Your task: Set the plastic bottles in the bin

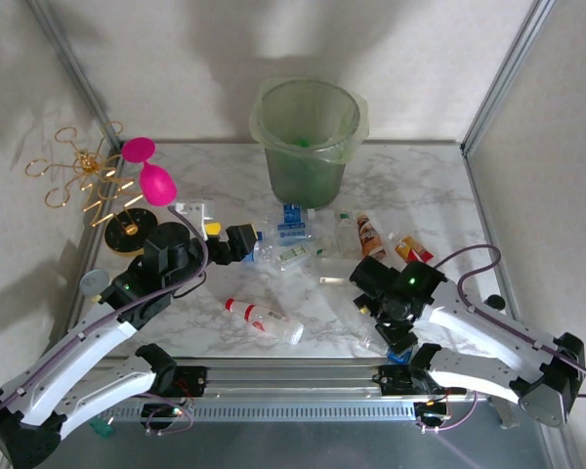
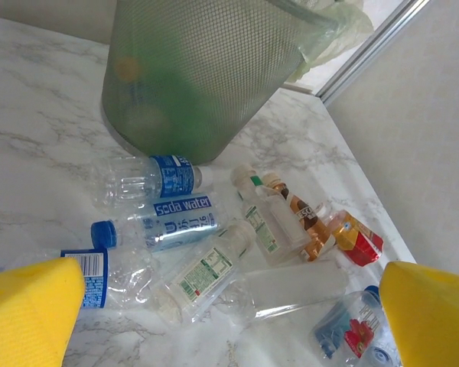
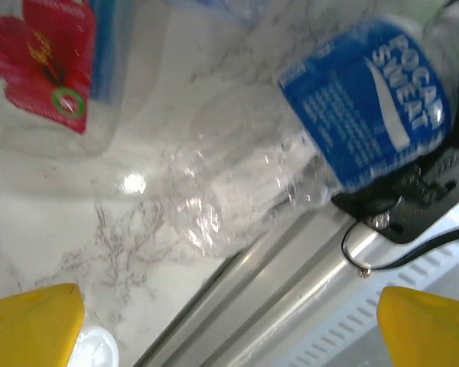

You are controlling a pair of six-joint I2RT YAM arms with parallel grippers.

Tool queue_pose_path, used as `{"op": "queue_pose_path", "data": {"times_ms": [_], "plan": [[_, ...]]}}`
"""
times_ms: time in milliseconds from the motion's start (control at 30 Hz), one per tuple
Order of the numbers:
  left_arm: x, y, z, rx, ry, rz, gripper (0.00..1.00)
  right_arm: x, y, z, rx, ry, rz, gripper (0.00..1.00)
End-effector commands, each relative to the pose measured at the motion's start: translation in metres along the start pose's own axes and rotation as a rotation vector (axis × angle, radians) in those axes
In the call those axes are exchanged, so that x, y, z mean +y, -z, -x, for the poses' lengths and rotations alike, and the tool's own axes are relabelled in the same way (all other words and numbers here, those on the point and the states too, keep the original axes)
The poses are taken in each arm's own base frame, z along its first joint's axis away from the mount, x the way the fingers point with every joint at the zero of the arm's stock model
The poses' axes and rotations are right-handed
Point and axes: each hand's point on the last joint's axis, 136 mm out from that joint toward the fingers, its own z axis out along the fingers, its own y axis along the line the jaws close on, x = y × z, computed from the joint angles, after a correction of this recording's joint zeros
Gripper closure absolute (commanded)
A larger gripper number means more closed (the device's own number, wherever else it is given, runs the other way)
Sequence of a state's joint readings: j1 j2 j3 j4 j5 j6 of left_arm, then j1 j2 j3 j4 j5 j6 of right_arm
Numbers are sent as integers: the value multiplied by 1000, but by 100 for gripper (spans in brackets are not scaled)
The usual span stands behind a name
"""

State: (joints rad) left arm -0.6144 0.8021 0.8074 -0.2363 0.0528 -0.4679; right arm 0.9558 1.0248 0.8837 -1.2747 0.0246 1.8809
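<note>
Near the table's (image 3: 69,229) front edge, the right gripper (image 3: 229,325) hung wide open and empty before a blue-labelled bottle (image 3: 314,153), best pinched squarely across its middle, while the left gripper (image 2: 229,313), equally open, faced more bottles (image 2: 183,222) beside the bin (image 2: 191,76).

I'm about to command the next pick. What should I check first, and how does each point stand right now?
1. Left gripper open and empty: ok.
2. Right gripper open and empty: ok.
3. Bin upright, mouth unblocked: ok.
4. Bottles all binned: not ok, many lie on the table in front of the bin.
5. Blue-label bottle at the table's near edge resting steadily: cannot tell, it is blurred.
</note>
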Motion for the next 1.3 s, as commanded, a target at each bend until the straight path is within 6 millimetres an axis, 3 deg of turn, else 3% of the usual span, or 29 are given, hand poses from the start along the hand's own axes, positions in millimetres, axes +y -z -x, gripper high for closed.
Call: {"op": "queue_pose_path", "data": {"times_ms": [0, 133, 433, 633, 867, 1267], "plan": [[-1, 6, 5, -36, -28, 4, 1, -7, -2, -5, -22, -180, -14, 2], [-4, 8, 3, -34, -40, -1, 1, -9, -19, -7, -21, -259, -7, 1], [-7, 10, 1, -38, -57, -1, 1, -33, -30, 21, -136, -428, -3, 1], [-6, 10, 0, -38, -63, 7, 1, -42, -48, 26, -144, -478, -4, 1], [-3, 8, -1, -37, -65, 18, 1, -39, -58, 38, -178, -515, 13, 1], [1, 6, -1, -37, -74, 45, 1, -20, -75, 40, -179, -440, -33, 14]]}}
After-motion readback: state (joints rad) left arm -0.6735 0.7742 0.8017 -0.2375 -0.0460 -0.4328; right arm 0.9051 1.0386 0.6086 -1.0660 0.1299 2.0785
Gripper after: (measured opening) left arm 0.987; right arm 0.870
